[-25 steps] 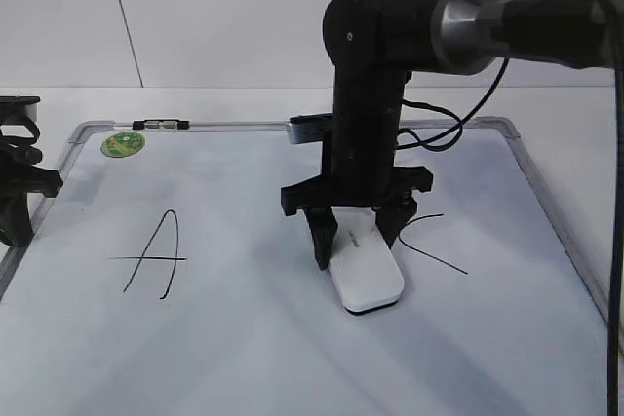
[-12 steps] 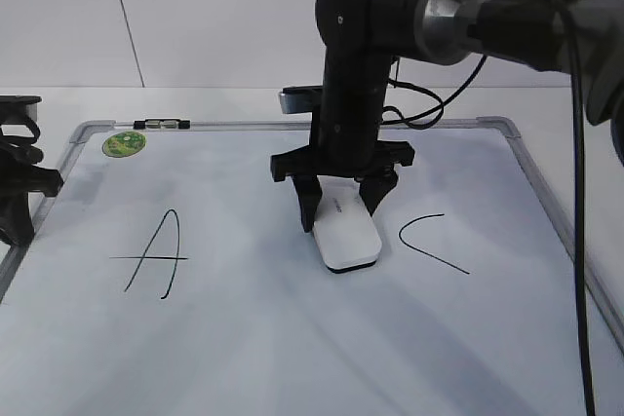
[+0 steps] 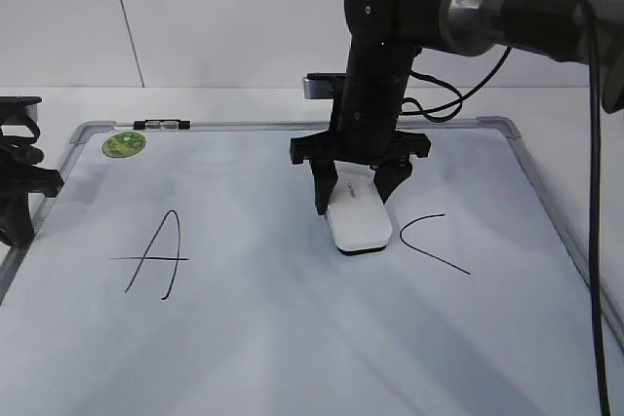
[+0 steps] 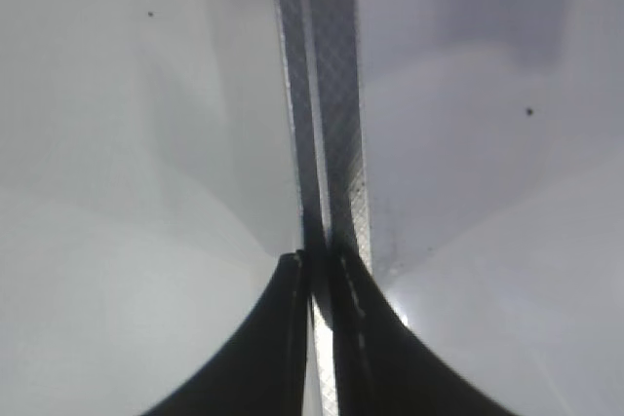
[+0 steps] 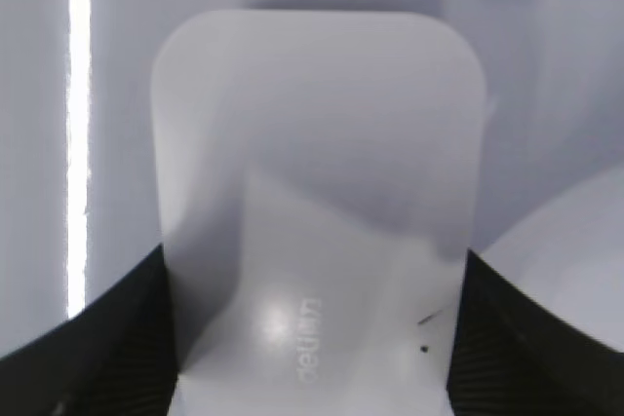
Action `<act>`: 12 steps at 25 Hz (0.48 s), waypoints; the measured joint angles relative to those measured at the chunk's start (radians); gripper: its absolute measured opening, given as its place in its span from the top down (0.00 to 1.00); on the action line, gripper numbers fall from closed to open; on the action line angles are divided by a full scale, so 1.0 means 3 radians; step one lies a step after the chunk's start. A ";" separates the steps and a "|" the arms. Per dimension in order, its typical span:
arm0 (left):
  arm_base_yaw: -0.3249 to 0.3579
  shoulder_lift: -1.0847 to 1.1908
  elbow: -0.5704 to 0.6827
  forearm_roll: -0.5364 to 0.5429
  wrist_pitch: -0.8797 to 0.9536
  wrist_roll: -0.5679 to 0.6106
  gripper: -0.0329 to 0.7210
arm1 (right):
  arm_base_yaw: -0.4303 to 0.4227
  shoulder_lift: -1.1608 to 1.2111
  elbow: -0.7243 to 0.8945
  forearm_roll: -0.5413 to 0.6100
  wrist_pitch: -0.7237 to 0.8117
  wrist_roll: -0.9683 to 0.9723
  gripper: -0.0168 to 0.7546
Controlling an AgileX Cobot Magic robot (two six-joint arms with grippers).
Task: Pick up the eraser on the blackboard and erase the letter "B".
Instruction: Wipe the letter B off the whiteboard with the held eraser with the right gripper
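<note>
The blackboard is a white board with a grey frame, lying flat. My right gripper is shut on the white eraser and holds it flat on the board between the "A" and the "C". In the right wrist view the eraser fills the space between the right gripper's black fingers. No letter "B" shows; the spot under the eraser is hidden. My left gripper rests at the board's left edge, and in its wrist view the left gripper is shut over the grey frame.
A round green sticker and a small black-and-silver marker sit at the board's far left corner. The right arm and its cables hang over the board's far right part. A white wall stands behind.
My right gripper has slid the eraser away from the camera across the board, first to the left, then a little back to the right. The left arm has not moved.
</note>
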 joint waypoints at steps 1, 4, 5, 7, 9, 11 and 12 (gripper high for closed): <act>0.0000 0.0000 0.0000 0.0000 0.0000 0.0000 0.93 | 0.0000 0.0000 0.0000 0.0015 -0.0002 -0.0009 0.28; 0.0000 0.0000 0.0000 0.0000 0.0020 0.0000 0.93 | 0.0029 0.0006 0.0000 0.0067 -0.0002 -0.0063 0.28; 0.0000 0.0000 0.0000 0.0006 0.0035 0.0000 0.93 | 0.0054 0.0005 0.0000 0.0074 -0.0002 -0.0068 0.28; 0.0000 0.0000 0.0000 0.0018 0.0071 0.0000 0.93 | 0.0130 0.0005 0.0000 0.0018 -0.0008 -0.0118 0.28; 0.0000 0.0000 0.0000 0.0035 0.0130 0.0000 0.93 | 0.0205 0.0005 0.0000 -0.0045 -0.0011 -0.0183 0.28; 0.0006 0.0000 0.0000 0.0058 0.0169 0.0000 0.93 | 0.0283 0.0005 -0.0002 -0.0093 -0.0034 -0.0220 0.28; 0.0006 0.0000 0.0000 0.0066 0.0186 0.0000 0.93 | 0.0316 0.0005 -0.0008 -0.0093 -0.0047 -0.0229 0.28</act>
